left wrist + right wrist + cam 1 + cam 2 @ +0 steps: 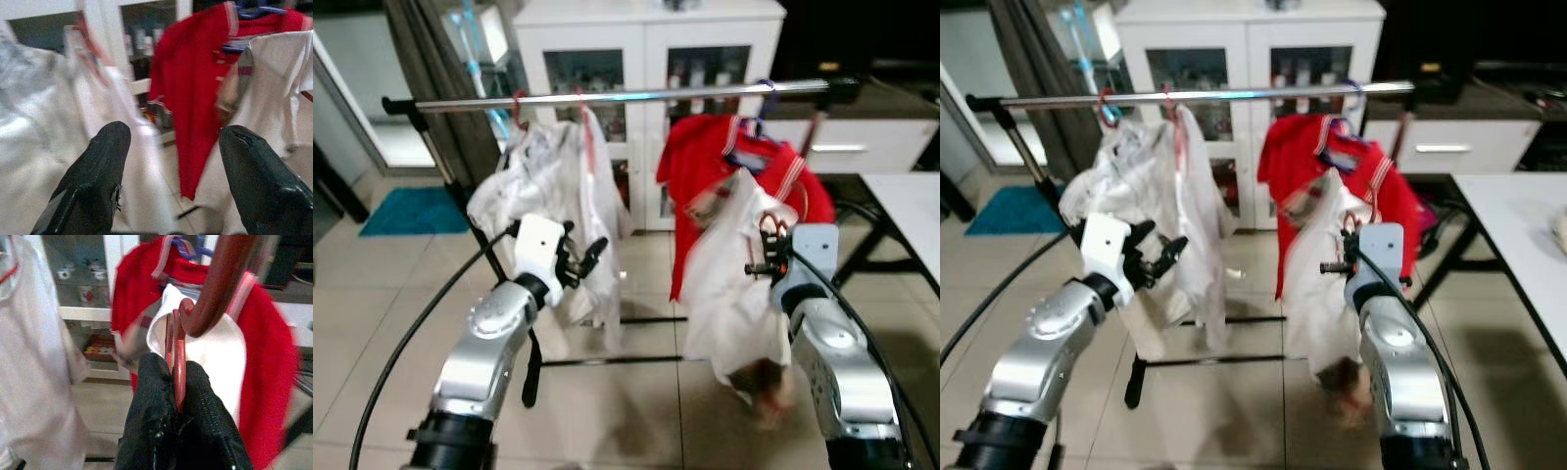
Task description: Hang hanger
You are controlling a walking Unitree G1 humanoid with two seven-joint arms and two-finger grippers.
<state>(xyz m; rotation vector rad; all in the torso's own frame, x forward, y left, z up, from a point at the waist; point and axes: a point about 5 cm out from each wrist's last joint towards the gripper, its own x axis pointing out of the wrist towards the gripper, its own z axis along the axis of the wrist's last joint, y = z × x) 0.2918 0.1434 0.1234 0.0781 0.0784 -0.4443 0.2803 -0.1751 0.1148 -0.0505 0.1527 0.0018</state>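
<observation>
While the robot stands facing the rail [607,97], the left eye view shows its right gripper [770,253] raised below the bar, carrying a white shirt [729,294] on a red hanger [771,227]. The shirt droops in front of a red garment [700,157] already hung on a blue hanger [751,132]. Two white garments [553,186] hang further left. The left gripper [582,259] hovers near them, carrying nothing.

Right eye view: same layout. A gap of bare rail lies between the white garments and the red one, with a white cabinet [1253,59] behind and a table [1518,211] off to the right.

Left wrist view: fingers [93,181] spread wide apart with nothing between them, the white and red clothes ahead.

Right wrist view: fingers [154,396] pinched tight on the hanger's neck, the red hook [215,289] curving up above them, the white shirt's collar just behind.

Judgement: the hook is well below the bar, so the arm must lift until the hook clears the top, then push forward and lower into the bare gap. Keep the hook's opening facing the rail and the grip firm so the hanger doesn't twist. Release only once the bar takes the weight.
</observation>
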